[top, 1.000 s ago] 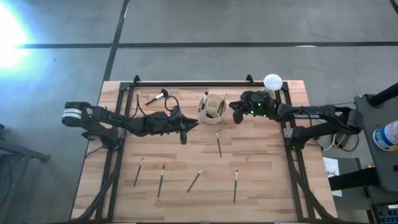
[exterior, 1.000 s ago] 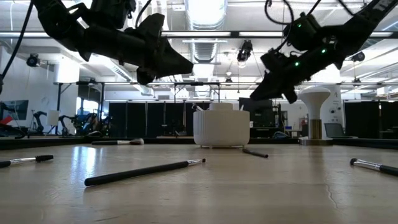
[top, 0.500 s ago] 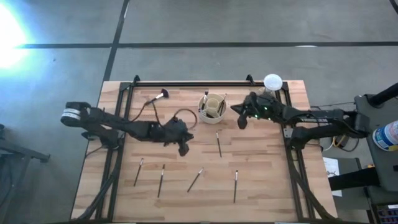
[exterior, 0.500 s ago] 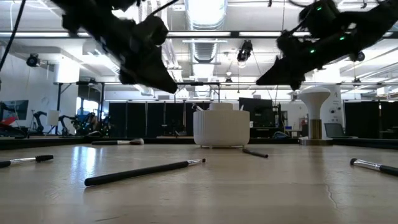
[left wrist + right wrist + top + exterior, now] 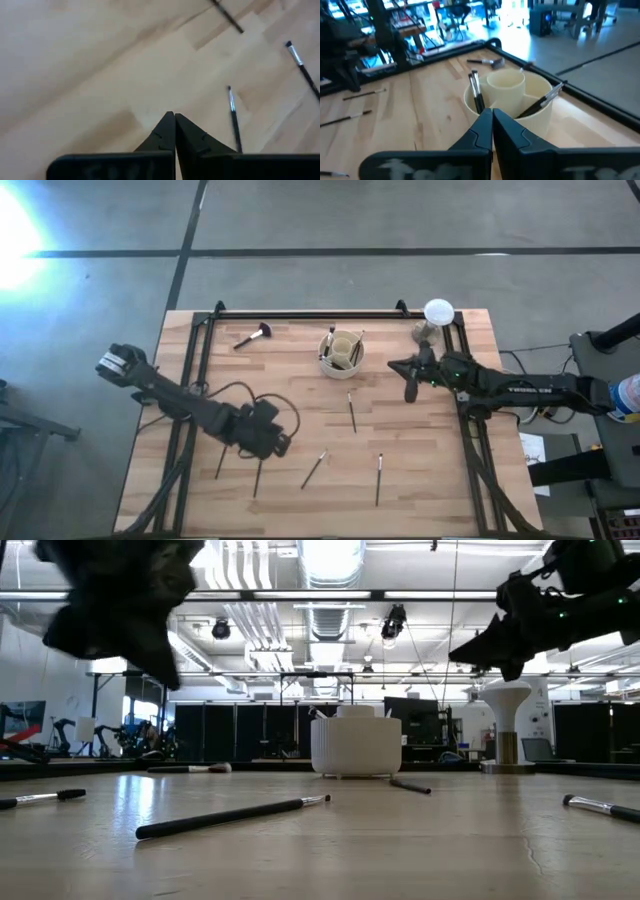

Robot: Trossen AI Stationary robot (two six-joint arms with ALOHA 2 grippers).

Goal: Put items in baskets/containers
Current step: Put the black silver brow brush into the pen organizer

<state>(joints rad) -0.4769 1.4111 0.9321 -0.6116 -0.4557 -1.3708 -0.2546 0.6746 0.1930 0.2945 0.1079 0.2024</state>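
Observation:
The cream round holder (image 5: 342, 352) stands near the table's far edge with a few brushes in it; it also shows in the low view (image 5: 357, 745) and the right wrist view (image 5: 507, 97). Several thin brushes lie flat on the wood, among them one (image 5: 352, 412) near the holder, one (image 5: 315, 468), one (image 5: 379, 478) and one (image 5: 258, 472); a fluffy-headed one (image 5: 252, 335) lies by the far edge. My left gripper (image 5: 283, 446) hovers shut and empty above the brush (image 5: 234, 120) on the near left part. My right gripper (image 5: 393, 367) hangs shut and empty, right of the holder.
A white globe on a grey stand (image 5: 437, 313) sits at the far right corner, close behind my right arm. Black frame rails (image 5: 300, 314) run along the far edge and both sides. Bare wood lies between the holder and the scattered brushes.
My left gripper has swung from beside the holder toward the table's near left part, over the brushes there. My right gripper has drawn back from the holder toward the right edge. No brush has moved.

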